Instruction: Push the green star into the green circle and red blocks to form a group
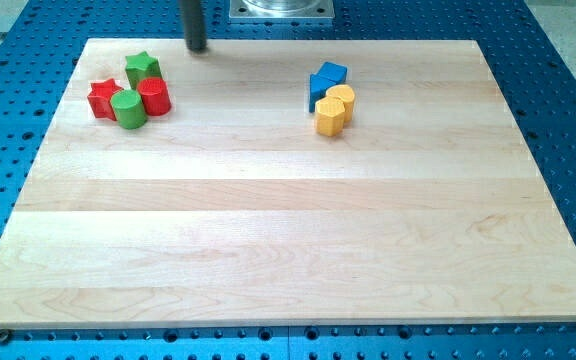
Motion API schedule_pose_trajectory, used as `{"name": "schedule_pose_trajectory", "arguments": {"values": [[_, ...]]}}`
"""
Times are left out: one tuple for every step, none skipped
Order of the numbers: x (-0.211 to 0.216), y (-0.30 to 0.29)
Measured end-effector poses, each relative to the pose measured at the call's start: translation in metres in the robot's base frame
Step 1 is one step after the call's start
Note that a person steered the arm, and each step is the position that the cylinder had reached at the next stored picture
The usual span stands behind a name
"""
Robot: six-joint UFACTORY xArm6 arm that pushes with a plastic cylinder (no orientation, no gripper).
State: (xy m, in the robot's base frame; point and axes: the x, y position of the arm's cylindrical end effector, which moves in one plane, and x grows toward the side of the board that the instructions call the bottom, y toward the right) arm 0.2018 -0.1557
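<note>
While my tip (198, 47) stands apart, the green star (142, 69) touches the red cylinder (154, 96).

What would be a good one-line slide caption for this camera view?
My tip sits above-right of the green star, which touches the green circle and red blocks.

2 blue blocks (326, 82) are sitting toward the view's upper right on the wooden board (288, 250). 2 yellow blocks (334, 110) are pressing against them from below, touching each other.
</note>
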Motion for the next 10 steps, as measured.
{"name": "schedule_pose_trajectory", "arguments": {"values": [[0.033, -0.044], [0.08, -0.052], [0.077, -0.045], [0.074, -0.01], [0.085, 0.06], [0.123, 0.077], [0.131, 0.051], [0.131, 0.045], [0.131, 0.045], [0.132, 0.045]]}}
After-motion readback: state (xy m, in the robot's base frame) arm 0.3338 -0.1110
